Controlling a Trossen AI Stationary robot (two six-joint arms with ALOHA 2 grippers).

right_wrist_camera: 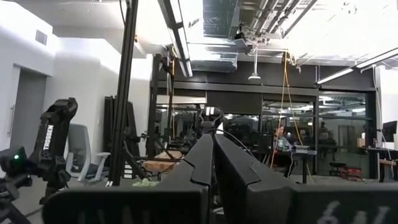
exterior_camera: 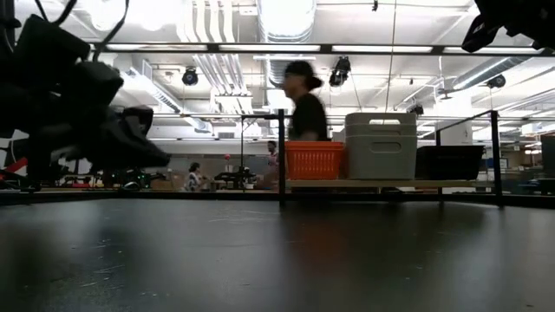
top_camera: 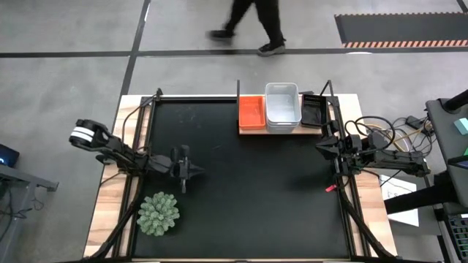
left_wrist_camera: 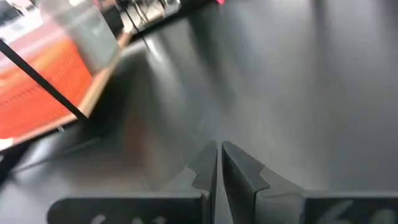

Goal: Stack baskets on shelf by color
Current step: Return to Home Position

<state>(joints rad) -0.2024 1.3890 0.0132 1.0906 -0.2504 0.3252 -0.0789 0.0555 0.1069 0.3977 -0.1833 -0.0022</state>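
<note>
The wooden shelf (top_camera: 252, 128) stands at the table's far edge. On it sit orange baskets (top_camera: 251, 112) at the left, stacked white baskets (top_camera: 282, 106) in the middle and black baskets (top_camera: 313, 111) at the right; they also show in the low view (exterior_camera: 314, 160) (exterior_camera: 380, 145) (exterior_camera: 448, 162). My left gripper (top_camera: 196, 172) is shut and empty above the mat at the left; its wrist view (left_wrist_camera: 218, 151) shows the shut fingertips. My right gripper (top_camera: 322, 148) is shut and empty at the table's right edge, and shows shut in its wrist view (right_wrist_camera: 212, 144).
A green spiky plant (top_camera: 159, 213) stands near the table's front left. A small red thing (top_camera: 330, 188) lies at the mat's right edge. Thin black posts (exterior_camera: 281, 156) rise from the shelf. A person (top_camera: 252, 25) walks on the floor beyond the table's far edge.
</note>
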